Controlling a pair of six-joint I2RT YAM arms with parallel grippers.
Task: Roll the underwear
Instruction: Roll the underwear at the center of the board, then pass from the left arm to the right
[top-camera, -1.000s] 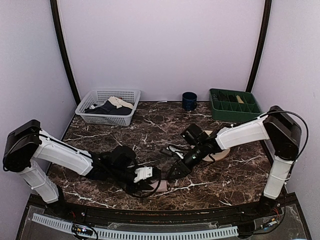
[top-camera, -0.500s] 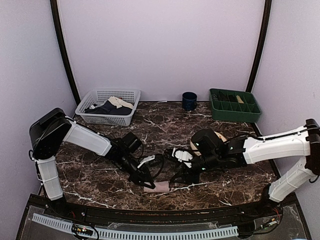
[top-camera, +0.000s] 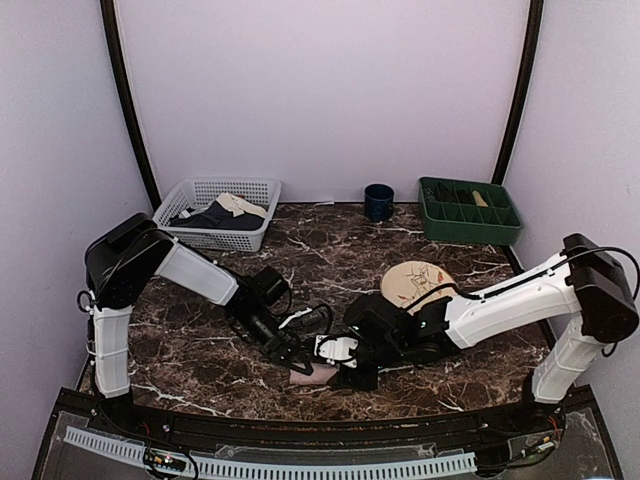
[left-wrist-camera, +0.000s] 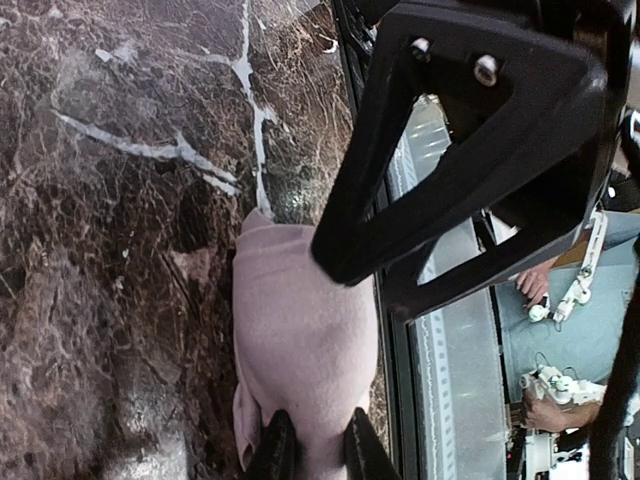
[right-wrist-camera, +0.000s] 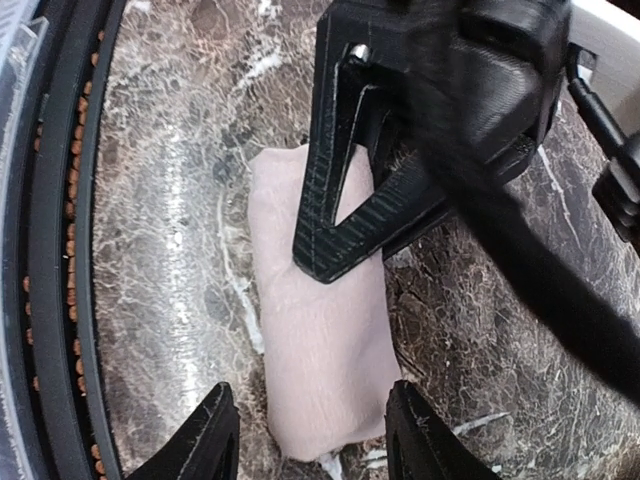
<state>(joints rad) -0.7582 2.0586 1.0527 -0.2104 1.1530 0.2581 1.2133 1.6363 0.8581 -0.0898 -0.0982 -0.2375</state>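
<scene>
Both ends of the underwear (right-wrist-camera: 320, 330) (roll lies left-right) covered: left tool (left-wrist-camera: 315, 440) pinches one, right tool (right-wrist-camera: 312, 410) straddles the other, spread wide.

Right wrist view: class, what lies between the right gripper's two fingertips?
The end of the rolled pink underwear lies there; the right gripper straddles it with jaws open, as the right wrist view shows.

The underwear (right-wrist-camera: 322, 340) is plain dusty pink on a tabletop (top-camera: 330, 250) of dark brown marble veined white. Along the far edge are a white basket (top-camera: 215, 240) holding navy cloth (top-camera: 215, 217) and beige cloth (top-camera: 240, 205), a dark blue mug (top-camera: 378, 201) and a green tray (top-camera: 470, 235). The left gripper (left-wrist-camera: 315, 440) and right gripper (right-wrist-camera: 310, 400) are black.
</scene>
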